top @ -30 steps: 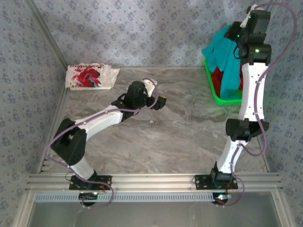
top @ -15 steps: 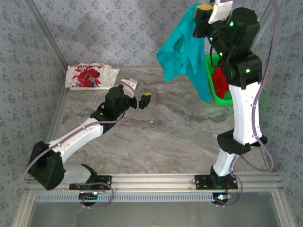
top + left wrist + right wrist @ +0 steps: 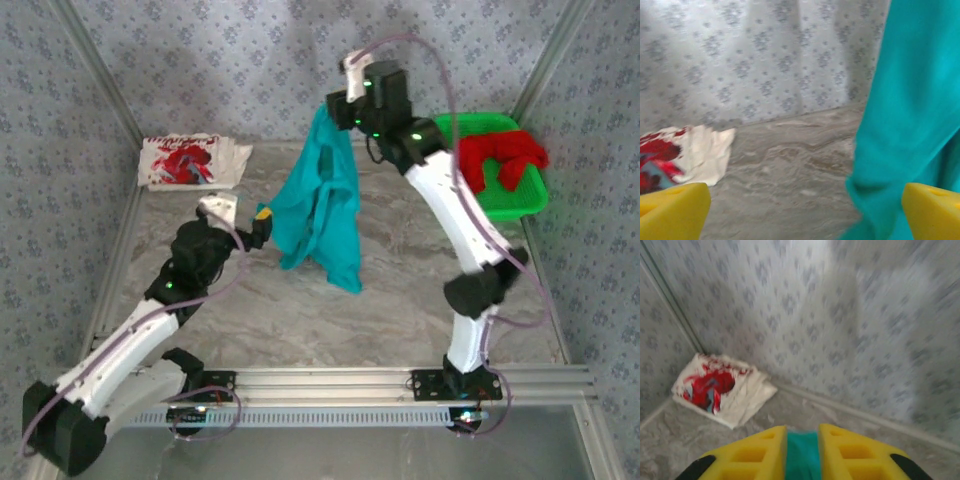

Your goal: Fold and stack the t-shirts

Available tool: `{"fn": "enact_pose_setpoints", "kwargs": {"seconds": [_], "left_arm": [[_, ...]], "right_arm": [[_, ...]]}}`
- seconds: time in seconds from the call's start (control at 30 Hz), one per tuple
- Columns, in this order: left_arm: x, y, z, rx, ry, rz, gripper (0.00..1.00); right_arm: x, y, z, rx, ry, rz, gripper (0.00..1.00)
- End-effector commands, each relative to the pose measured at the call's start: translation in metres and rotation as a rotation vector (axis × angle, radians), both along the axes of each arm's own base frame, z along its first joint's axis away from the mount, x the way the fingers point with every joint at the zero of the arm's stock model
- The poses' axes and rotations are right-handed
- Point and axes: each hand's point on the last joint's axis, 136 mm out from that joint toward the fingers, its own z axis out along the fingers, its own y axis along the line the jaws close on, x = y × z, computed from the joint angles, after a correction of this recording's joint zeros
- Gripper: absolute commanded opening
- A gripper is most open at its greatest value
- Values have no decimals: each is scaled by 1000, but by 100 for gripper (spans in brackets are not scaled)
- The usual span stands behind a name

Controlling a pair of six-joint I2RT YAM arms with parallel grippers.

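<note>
Marble-pattern table [image 3: 400,290]: teal t-shirt [image 3: 320,200] hangs over its middle, top edge just being let go by right gripper [image 3: 802,440]. Green basket [image 3: 525,200], far right, holds red t-shirt [image 3: 495,155]. White printed t-shirt [image 3: 190,162] lies folded, far-left corner. Left gripper [image 3: 240,212] spread wide, empty, just beside the teal cloth.

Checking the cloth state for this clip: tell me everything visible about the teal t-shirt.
The teal t-shirt is soft, plain-looking cloth, unfolded and bunched into long vertical folds. It hangs in the air over the middle of the marble-patterned table, its top between the parting yellow fingers of the right end effector, its lowest tip dangling toward the table. The open left end effector sits close beside it; contact there cannot be told. No lettering shows.
</note>
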Motion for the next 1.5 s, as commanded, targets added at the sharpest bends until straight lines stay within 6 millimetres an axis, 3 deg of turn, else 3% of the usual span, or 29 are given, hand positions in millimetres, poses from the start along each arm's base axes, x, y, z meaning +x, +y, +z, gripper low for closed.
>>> {"fn": "enact_pose_setpoints", "kwargs": {"seconds": [0.0,0.07,0.17,0.27,0.33,0.4,0.6,0.7,0.87,0.97,1.1,1.17,1.3,1.47], "left_arm": [[-5,25,-12,-45,53,66,98],[-4,26,-20,-28,86,53,98],[5,11,-38,39,171,-5,98],[23,-8,-57,62,243,-65,98],[32,-27,-67,50,288,-137,98],[36,-51,-81,49,352,-216,98],[26,-101,-131,32,503,-365,94],[16,-118,-151,8,591,-405,87],[0,-138,-175,-3,652,-427,87],[10,-147,-178,-9,658,-427,75],[24,-156,-181,-12,661,-419,45],[26,-160,-187,-22,683,-424,41],[28,-163,-190,-47,704,-415,3],[42,-144,-152,-88,606,-331,0]], "right_arm": [[10,21,-35,50,168,57,45],[15,14,-39,43,196,45,64],[13,-5,-39,64,201,22,69],[9,-40,-57,184,235,-46,71],[2,-68,-87,242,273,-104,70],[-21,-88,-125,242,330,-155,70],[-105,-113,-243,176,575,-223,70],[-137,-116,-272,197,627,-246,70],[-162,-115,-292,149,625,-251,70],[-169,-112,-300,146,618,-240,68],[-188,-106,-315,132,659,-204,68],[-199,-106,-328,130,703,-200,68],[-219,-100,-350,145,780,-163,69],[-238,-85,-371,133,865,-97,69]]}}
